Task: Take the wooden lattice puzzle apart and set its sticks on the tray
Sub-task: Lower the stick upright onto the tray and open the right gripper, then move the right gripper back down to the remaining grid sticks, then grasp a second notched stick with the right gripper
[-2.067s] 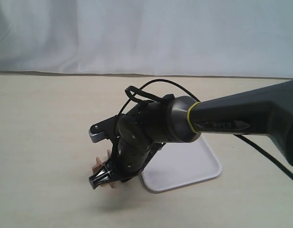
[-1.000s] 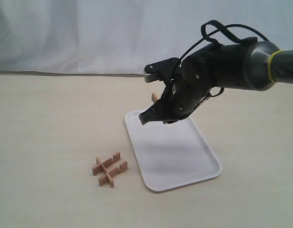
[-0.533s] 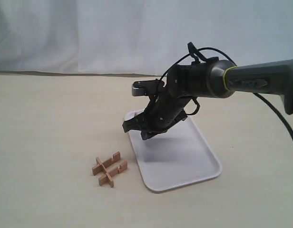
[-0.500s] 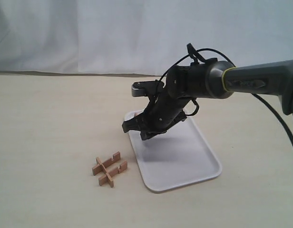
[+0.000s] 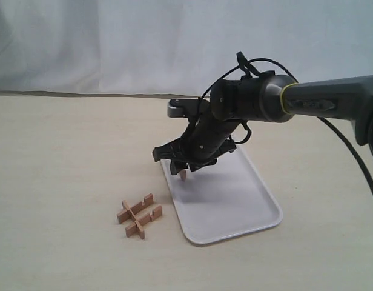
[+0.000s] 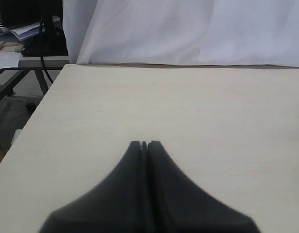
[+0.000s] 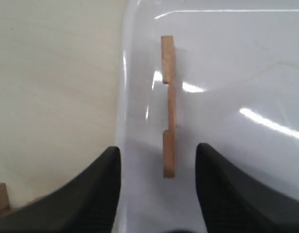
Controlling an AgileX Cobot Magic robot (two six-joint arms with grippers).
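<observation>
Right gripper (image 7: pixel 158 149) about half open, gripping nothing, stick (image 7: pixel 169 107) loose between its fingers just below, on tray (image 7: pixel 227 73) near the rim, so lift straight up without clipping it, then go for puzzle (image 5: pixel 139 215) nearby off-tray; left gripper (image 6: pixel 144 143) closed, empty.

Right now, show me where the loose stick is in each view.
Exterior view: stick just under the right pincer, above the tray's left rim.
Left wrist view: not in it.
Right wrist view: stick at centre, between the open pincer's fingers, touching neither.
Shared landmark: the white tray.
</observation>
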